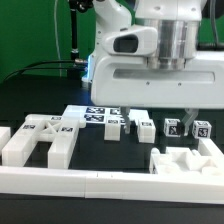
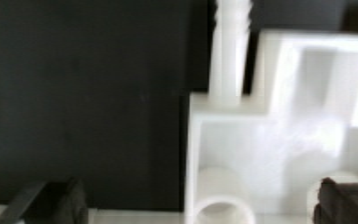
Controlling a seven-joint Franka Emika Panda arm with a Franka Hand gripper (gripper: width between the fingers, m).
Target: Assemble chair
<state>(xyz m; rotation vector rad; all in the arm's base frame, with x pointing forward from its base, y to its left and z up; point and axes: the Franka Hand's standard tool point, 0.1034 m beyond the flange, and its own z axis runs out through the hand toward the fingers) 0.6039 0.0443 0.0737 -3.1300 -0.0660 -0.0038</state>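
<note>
The pincer is seen released: its two dark fingertips are set wide apart and nothing is gripped between them. In the wrist view a notched white slab of the chair is shown beneath the pincer, nearer to one fingertip than to the other, and neither fingertip is seen touching it. A thin white rod is shown just beside the slab's edge; whether the two touch cannot be told.

In the exterior view the arm is held over the black desk, toward the exterior view's right. The slab is found there at the front, resting flat on the desk. A second notched part is laid on the exterior view's left, well apart from the slab. Between them, further back, four small tagged pieces are set in a row. The marker board is placed just behind the end of that row on the exterior view's left. A long plain bar is stretched along the front edge, near both notched parts.
</note>
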